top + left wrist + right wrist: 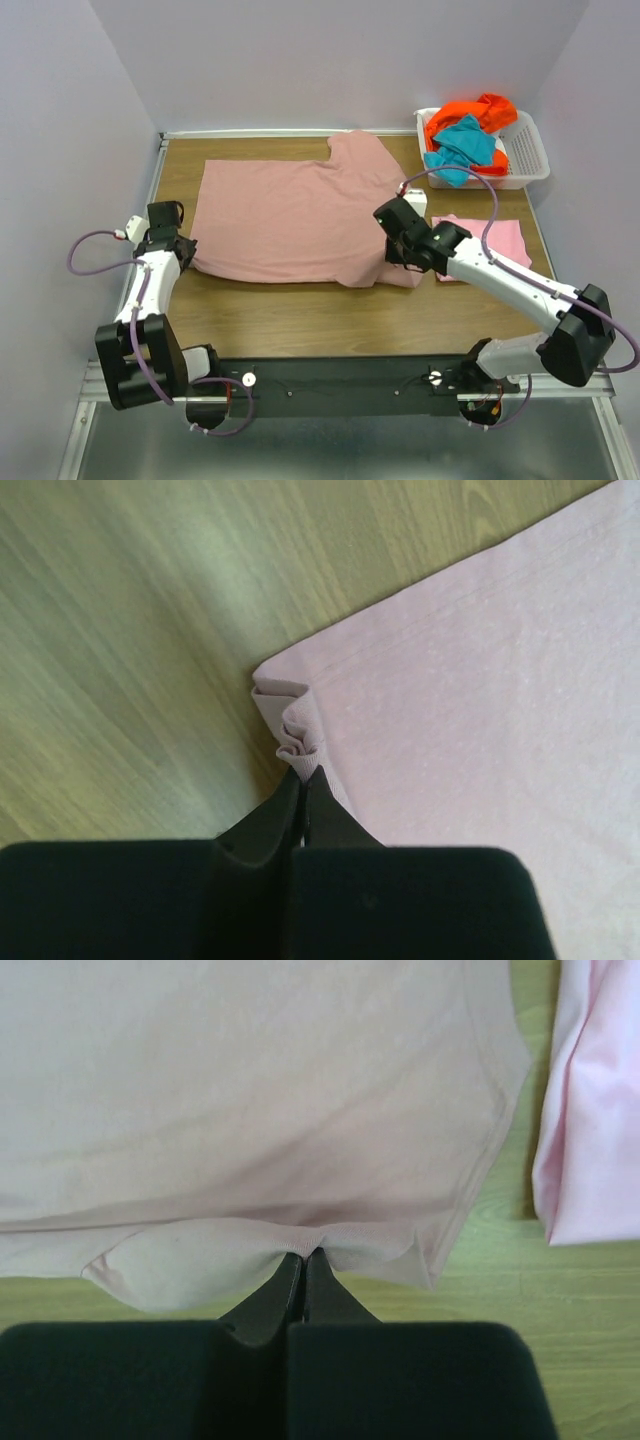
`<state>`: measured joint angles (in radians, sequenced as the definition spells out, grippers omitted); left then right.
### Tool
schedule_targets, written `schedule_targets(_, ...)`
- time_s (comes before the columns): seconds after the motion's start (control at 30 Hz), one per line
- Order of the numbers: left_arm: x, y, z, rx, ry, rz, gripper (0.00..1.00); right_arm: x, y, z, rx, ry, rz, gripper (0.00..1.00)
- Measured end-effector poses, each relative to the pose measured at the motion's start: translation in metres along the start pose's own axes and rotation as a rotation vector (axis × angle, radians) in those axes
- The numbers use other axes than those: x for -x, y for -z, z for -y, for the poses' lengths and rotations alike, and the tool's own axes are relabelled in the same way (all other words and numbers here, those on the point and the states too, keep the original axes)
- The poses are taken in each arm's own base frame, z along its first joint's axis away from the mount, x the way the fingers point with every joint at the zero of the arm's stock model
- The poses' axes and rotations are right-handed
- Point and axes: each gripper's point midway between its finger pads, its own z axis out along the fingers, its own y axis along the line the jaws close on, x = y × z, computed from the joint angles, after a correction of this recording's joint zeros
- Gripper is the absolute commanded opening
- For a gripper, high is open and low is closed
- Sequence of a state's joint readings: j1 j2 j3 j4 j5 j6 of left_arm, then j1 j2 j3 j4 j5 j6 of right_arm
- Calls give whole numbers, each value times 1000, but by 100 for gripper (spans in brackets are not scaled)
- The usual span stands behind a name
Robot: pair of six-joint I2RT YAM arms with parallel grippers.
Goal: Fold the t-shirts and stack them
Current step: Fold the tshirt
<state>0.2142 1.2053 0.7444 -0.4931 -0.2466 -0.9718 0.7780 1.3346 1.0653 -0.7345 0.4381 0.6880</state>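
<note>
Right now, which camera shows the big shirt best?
The top view: it shows the whole big shirt spread out. The left wrist view shows only one bunched corner, pinched in the left gripper. The right wrist view shows only the part near one edge, pinched in the right gripper.

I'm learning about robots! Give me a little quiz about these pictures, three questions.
1. True or false: the left gripper pinches a corner of the mauve t-shirt.
2. Where are the orange t-shirt and the teal t-shirt? A) on the floor B) in the white basket C) hanging on the wall
3. Fill the gap: the right gripper is shut on the ____ t-shirt.
Key: 1 true; 2 B; 3 mauve.
</note>
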Motion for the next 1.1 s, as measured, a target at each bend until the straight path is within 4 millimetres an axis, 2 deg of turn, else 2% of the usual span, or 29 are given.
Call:
schedule_targets(0.17,1,-11,22,-3,-34,-20,0,27,-9,9,-29,-26,29,1)
schedule_targets(0.5,6,-30,43,15,-75,-40,0,65,-38,17,-74,-3,42,1)
schedule_targets(0.9,-1,-55,67,26,-131,-69,0,89,-73,22,-80,38,12,0)
schedule_targets(1.1,1,-65,75,36,-132,-71,0,94,-100,26,-78,29,-22,1)
